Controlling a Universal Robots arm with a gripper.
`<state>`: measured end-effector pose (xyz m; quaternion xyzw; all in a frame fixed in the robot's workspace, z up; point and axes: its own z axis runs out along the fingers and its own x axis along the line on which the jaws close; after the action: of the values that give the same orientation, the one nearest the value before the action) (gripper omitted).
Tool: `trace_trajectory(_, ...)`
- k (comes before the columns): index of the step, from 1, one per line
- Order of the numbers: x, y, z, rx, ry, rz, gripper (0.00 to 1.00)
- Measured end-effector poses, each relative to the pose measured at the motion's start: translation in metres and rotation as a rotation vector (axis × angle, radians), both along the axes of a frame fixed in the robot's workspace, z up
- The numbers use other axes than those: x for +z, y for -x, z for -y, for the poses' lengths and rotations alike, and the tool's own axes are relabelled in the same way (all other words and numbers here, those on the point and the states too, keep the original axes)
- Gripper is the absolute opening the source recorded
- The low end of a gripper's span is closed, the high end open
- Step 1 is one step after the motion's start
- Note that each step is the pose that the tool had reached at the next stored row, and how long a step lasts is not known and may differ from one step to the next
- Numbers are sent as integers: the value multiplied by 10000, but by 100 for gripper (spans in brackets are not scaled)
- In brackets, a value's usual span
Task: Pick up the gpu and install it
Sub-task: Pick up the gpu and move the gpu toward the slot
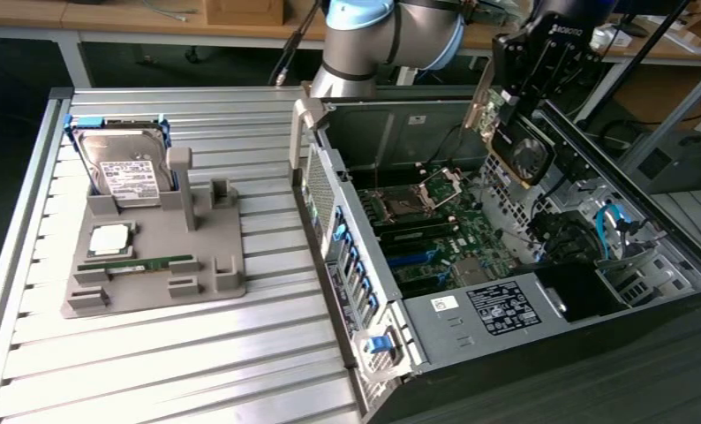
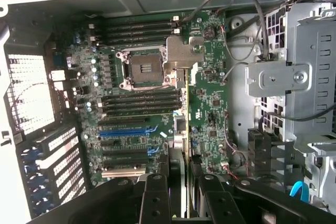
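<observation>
Gripper (image 1: 509,104) clamps gpu (image 1: 523,152) above open PC case (image 1: 380,137). Wrist view: card seen as thin edge, near end hidden betw. fingers (image 2: 155,200).

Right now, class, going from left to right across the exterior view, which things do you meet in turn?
hard drive → perforated case wall → processor socket → gpu, held up over the open case → blue cable
</observation>
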<state>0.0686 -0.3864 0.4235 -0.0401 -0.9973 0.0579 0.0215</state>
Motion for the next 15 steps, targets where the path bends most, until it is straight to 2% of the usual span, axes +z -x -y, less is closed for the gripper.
trace_trajectory(2,-13,-1,0,0,-21,-1,27)
trace_trajectory(3,-16,-2,1,1,-102,-1,27)
trace_trajectory(4,-18,-2,6,1,-432,-1,27)
trace_trajectory(5,-17,-2,12,1,-704,-1,27)
trace_trajectory(8,-18,-2,29,0,-1265,0,27)
trace_trajectory(9,-18,-2,37,0,-1493,-1,27)
trace_trajectory(10,-20,-2,43,0,-1643,0,27)
trace_trajectory(11,-24,-2,46,11,-1688,0,27)
trace_trajectory(15,-45,-9,53,84,-1713,-8,27)
